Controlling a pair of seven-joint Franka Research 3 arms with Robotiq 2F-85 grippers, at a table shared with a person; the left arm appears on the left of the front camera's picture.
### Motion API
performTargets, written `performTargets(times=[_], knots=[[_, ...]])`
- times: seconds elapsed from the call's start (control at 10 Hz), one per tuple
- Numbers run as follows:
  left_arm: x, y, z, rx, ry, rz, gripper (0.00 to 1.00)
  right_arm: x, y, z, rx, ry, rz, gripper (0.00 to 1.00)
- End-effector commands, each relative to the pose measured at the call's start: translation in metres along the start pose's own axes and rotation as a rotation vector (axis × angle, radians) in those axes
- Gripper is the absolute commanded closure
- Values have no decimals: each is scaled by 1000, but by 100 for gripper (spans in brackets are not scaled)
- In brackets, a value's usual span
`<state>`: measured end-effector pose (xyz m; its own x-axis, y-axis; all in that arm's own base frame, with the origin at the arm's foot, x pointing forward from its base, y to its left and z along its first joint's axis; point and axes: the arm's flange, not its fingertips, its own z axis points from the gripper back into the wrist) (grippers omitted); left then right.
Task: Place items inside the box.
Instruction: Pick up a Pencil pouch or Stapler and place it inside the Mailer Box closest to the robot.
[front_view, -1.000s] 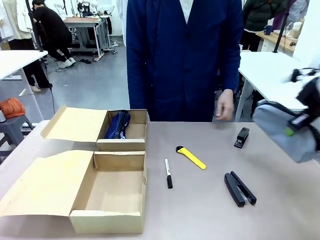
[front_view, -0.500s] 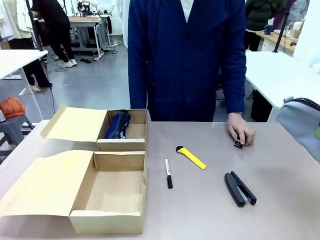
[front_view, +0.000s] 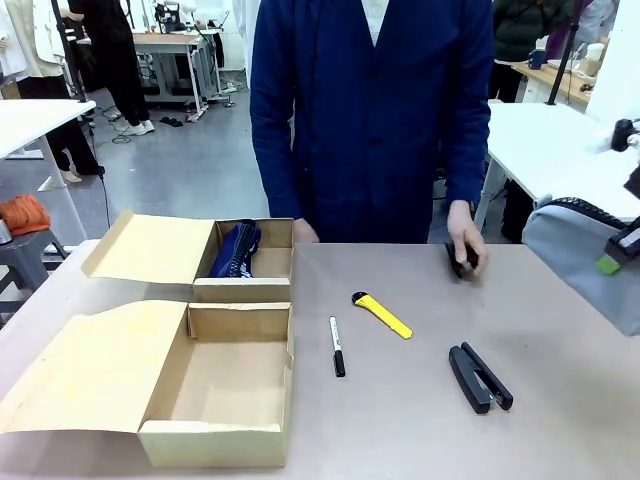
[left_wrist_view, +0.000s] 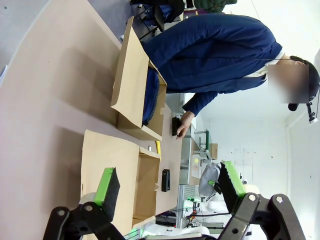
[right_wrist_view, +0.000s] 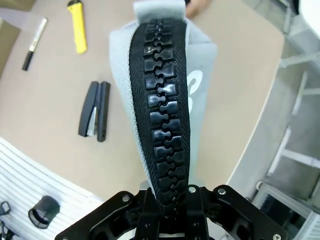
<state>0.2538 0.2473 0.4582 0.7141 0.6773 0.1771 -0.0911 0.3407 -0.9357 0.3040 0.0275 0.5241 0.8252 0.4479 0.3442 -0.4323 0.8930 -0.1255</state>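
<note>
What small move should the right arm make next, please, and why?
Probably carry the grey zip pouch left toward the empty near box: the right gripper is shut on it, up at the table's right side.

On the left of the worktop (front_view: 420, 430) sit two boxes. The near box (front_view: 215, 443) is in front, the far box (front_view: 240, 289) just behind it. One zip pouch (front_view: 235, 250) lies in the far box. Right of the near box lies the marker pen (front_view: 337, 347), with the utility knife (front_view: 383, 316) behind it to the right. The long stapler (front_view: 480, 377) lies further right, nearer to me. Behind it, at the far side, the person's hand (front_view: 467, 245) holds the small stapler (front_view: 457, 262). The other zip pouch (front_view: 580, 260) hangs above the right side, pinched in my right end effector (right_wrist_view: 170, 200).
</note>
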Motion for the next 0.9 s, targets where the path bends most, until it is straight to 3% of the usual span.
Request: performTargets(times=[0.0, 0.3, 0.5, 0.7, 0.8], knots=[[0, 0, -2, -20, -7, -17, 0, -22, -40, 5, 30, 6, -135, 94], [0, 0, -2, -20, -7, -17, 0, -59, -49, 9, 40, -34, -185, 94], [0, 0, -2, -20, -7, -17, 0, -46, -41, 3, 58, -20, -147, 94], [0, 0, -2, -20, -7, -17, 0, -11, -13, 0, 140, 24, -94, 94], [0, 0, -2, -20, -7, -17, 0, 6, 8, -1, 124, 54, -123, 94]])
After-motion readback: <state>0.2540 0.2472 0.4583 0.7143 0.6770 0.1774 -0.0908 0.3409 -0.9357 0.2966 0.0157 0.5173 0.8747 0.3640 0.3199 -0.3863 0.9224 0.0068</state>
